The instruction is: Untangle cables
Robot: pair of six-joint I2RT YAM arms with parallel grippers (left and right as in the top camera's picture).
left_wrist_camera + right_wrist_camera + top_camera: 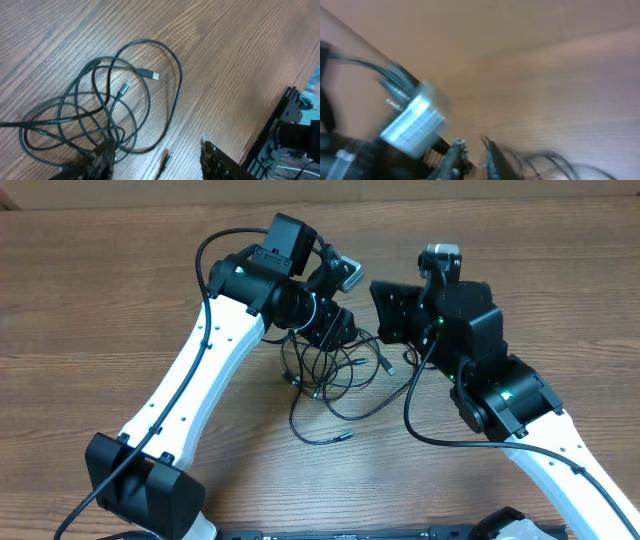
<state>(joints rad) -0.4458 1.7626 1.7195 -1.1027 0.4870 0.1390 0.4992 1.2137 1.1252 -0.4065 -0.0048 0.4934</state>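
The cables [330, 375] are thin black cords lying in overlapping loops on the wooden table between both arms. In the left wrist view the cables [100, 105] spread to the left, with two small plug ends [152, 75] lying free. My left gripper [157, 160] is part open, well above the table; its left finger [100, 161] is over the edge of the loops and one loose cord end [165, 162] lies below, between the fingers. The left gripper [335, 330] sits over the tangle's top. My right gripper [475, 157], blurred, shows a narrow gap with nothing visibly in it; cable strands [545, 162] run just right of it.
The left arm's wrist and its silvery camera block [412, 122] loom close on the left of the right wrist view. The right gripper [380, 310] is near the left wrist [345, 275]. A thick black arm wire [420, 415] hangs beside the tangle.
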